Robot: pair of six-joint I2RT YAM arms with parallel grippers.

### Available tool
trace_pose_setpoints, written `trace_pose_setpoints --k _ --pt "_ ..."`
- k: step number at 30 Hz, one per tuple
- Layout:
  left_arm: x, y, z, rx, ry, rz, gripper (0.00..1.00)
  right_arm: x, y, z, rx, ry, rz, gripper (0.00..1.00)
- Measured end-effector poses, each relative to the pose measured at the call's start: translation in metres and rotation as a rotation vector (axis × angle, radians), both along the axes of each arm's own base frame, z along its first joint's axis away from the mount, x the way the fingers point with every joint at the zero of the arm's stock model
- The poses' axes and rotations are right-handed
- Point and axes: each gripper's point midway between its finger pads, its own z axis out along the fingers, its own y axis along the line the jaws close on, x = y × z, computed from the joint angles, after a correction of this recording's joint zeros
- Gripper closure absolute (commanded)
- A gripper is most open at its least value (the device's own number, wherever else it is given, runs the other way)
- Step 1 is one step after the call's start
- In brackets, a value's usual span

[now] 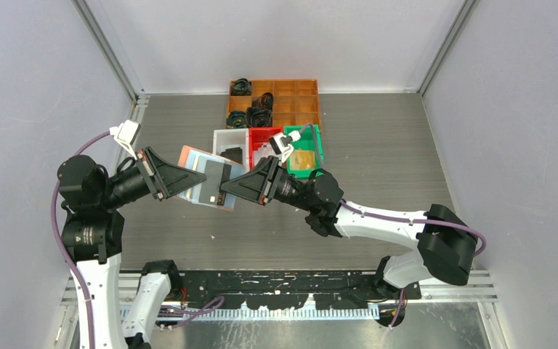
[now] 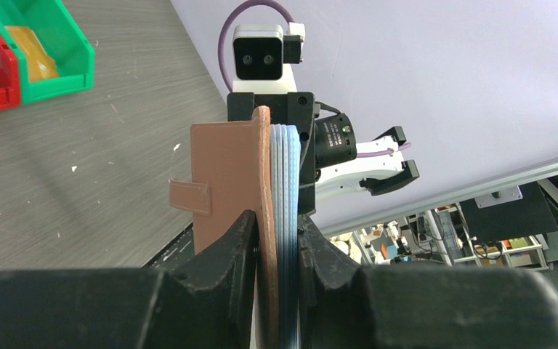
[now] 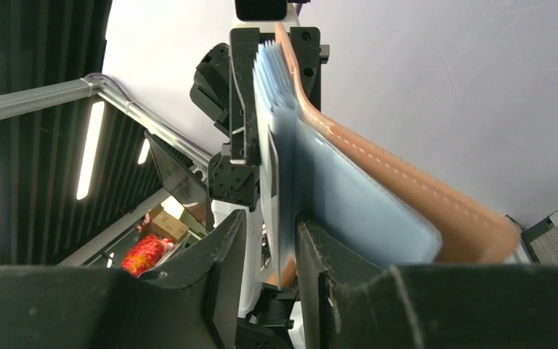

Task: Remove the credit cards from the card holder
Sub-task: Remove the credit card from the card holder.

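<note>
The card holder [image 1: 195, 174] is held in the air between the arms, its grey-blue pocket face up, with a dark card [image 1: 218, 172] and a whitish card [image 1: 205, 193] showing on it. My left gripper [image 1: 200, 177] is shut on its left end; in the left wrist view the jaws [image 2: 277, 222] pinch the tan back [image 2: 225, 167] and the blue pockets. My right gripper [image 1: 227, 190] is at its right end. In the right wrist view [image 3: 270, 218] its jaws stand either side of a thin whitish card edge [image 3: 272, 182], with a gap at the left finger. An orange-yellow card [image 1: 305, 160] lies in the green bin [image 1: 318, 142].
A white bin [image 1: 221, 138] with a dark flat thing in it, a red bin [image 1: 261, 134] and the green bin stand behind the holder. An orange divided tray [image 1: 298, 102] with black coiled bundles is at the back. Grey walls close in both sides.
</note>
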Motion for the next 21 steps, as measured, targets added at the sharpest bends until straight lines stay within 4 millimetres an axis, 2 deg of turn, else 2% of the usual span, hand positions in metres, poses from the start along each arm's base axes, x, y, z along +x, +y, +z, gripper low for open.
trace_pose_setpoints --k 2,6,12,18,21 --pt "0.001 0.000 0.000 0.004 -0.005 0.004 1.00 0.001 0.003 0.005 0.010 -0.003 0.003 0.63" --pt "0.001 0.001 0.000 0.006 -0.009 0.006 1.00 0.001 0.006 0.012 0.024 -0.013 0.016 0.79" --pt "0.001 0.001 0.000 0.007 -0.012 0.005 1.00 0.002 0.008 0.007 0.011 -0.002 0.022 0.79" --pt "0.000 0.000 -0.001 0.003 0.000 -0.004 1.00 0.000 0.002 -0.001 0.015 0.013 0.018 0.79" --pt "-0.001 0.000 -0.001 0.002 0.002 -0.007 1.00 -0.002 -0.001 -0.003 0.016 0.017 0.018 0.87"
